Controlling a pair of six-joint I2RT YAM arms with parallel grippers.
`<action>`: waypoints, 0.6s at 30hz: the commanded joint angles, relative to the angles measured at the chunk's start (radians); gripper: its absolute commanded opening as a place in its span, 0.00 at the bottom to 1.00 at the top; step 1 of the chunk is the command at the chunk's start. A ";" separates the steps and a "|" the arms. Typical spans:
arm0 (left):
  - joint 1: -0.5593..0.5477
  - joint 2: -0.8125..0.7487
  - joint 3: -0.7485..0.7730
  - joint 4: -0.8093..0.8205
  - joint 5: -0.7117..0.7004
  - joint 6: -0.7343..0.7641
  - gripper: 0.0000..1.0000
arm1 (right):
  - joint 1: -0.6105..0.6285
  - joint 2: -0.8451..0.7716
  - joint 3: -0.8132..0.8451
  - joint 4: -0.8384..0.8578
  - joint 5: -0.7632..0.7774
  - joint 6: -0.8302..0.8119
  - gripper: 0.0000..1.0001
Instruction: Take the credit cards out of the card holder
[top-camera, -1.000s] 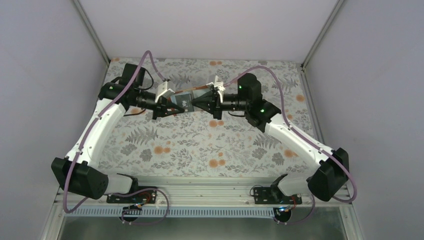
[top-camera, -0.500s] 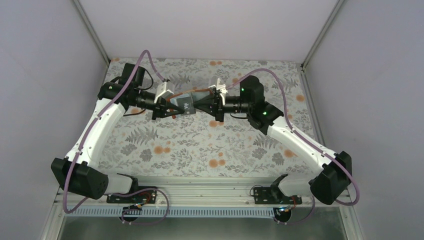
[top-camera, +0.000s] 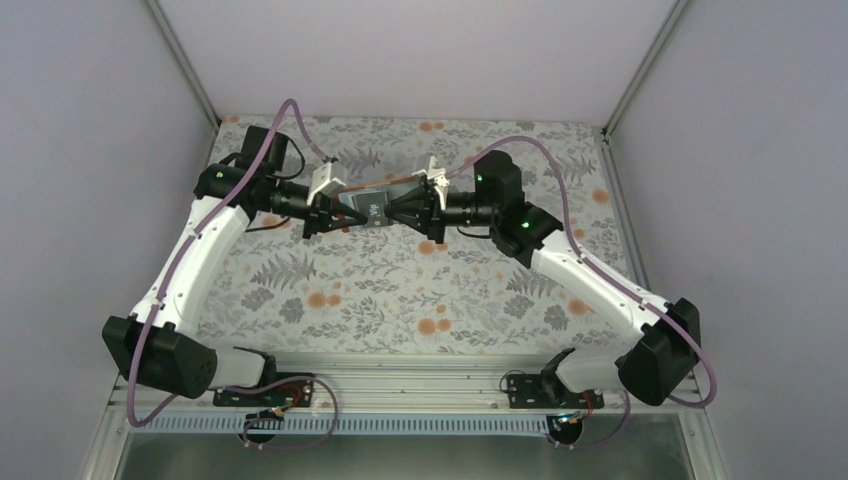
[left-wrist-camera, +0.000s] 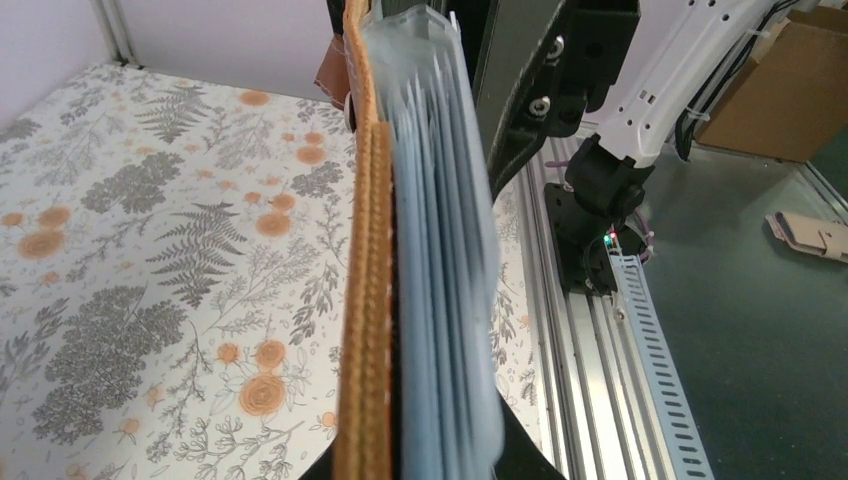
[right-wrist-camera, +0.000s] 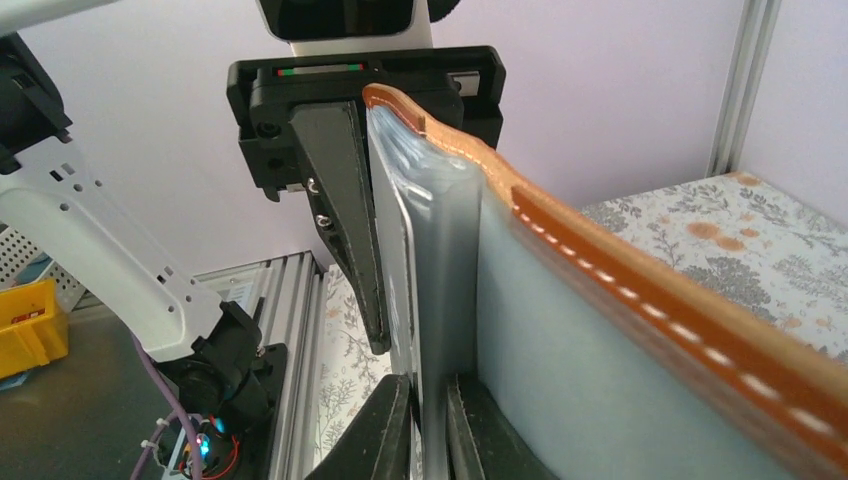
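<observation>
The card holder (top-camera: 362, 192), rust-brown outside and pale blue-grey inside, hangs in the air above the far middle of the table, stretched between both grippers. A black card with white marks (top-camera: 372, 208) shows on its near face. My left gripper (top-camera: 340, 206) is shut on the holder's left end. In the left wrist view the holder stands edge-on, brown leather (left-wrist-camera: 365, 300) beside blue-grey pockets (left-wrist-camera: 440, 280). My right gripper (right-wrist-camera: 432, 400) is shut on a thin blue-grey inner layer (right-wrist-camera: 445, 260) of the holder. No pink or teal card shows.
A floral table cloth (top-camera: 400, 290) covers the table under the arms. Grey walls (top-camera: 90, 150) and metal posts enclose it on three sides. An aluminium rail (top-camera: 400, 385) with both arm bases runs along the near edge.
The right arm drew a little to the right half a second ago, then eased back toward the left gripper. The holder stays held between both grippers at about the same height.
</observation>
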 joint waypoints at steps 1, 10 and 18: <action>-0.005 -0.011 -0.003 0.014 0.083 0.043 0.02 | 0.020 0.025 0.012 0.049 0.063 0.021 0.13; -0.004 -0.008 0.006 -0.011 0.093 0.075 0.03 | 0.023 0.037 0.017 0.073 -0.043 0.001 0.04; 0.001 -0.015 0.007 -0.030 0.102 0.094 0.22 | -0.015 -0.034 -0.009 -0.010 -0.009 -0.045 0.04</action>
